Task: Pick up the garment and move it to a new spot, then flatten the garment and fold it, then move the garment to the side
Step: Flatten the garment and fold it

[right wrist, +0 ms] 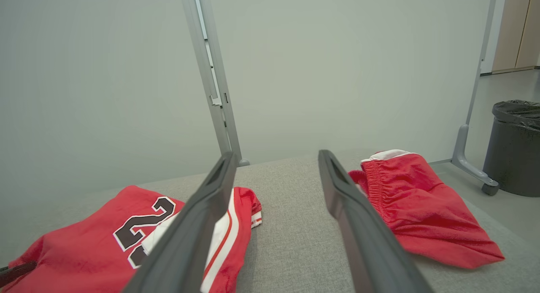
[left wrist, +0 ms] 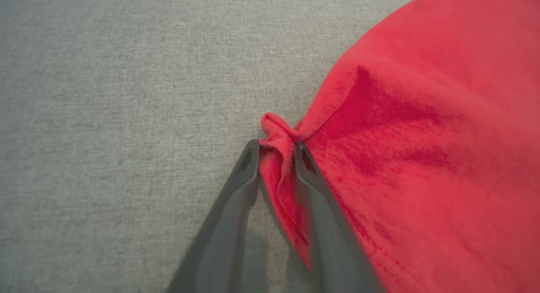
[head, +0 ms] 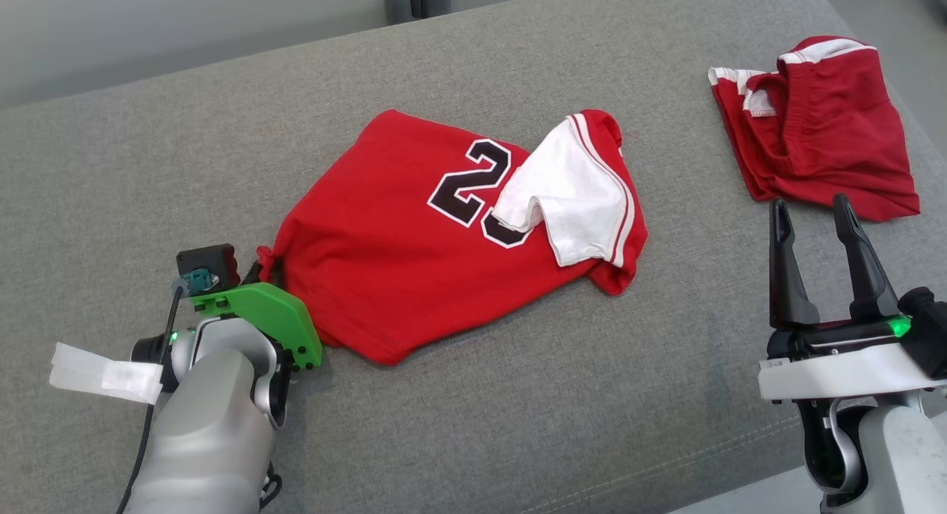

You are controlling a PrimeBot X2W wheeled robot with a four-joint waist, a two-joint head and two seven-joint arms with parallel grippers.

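While low, L hand [left wrist: 276,146] closing on jersey [head: 370,277] corner

The jersey [head: 414,262] lies on the couch seat [head: 518,425], one corner caught between the fingers of the left gripper [left wrist: 276,145]; the shorts [head: 821,129] lie just beyond the right gripper [head: 810,203], well apart from the jersey

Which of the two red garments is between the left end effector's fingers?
The red jersey with the black number: its bunched corner sits between the fingers of the left end effector. The red shorts lie apart, beyond the open right end effector.
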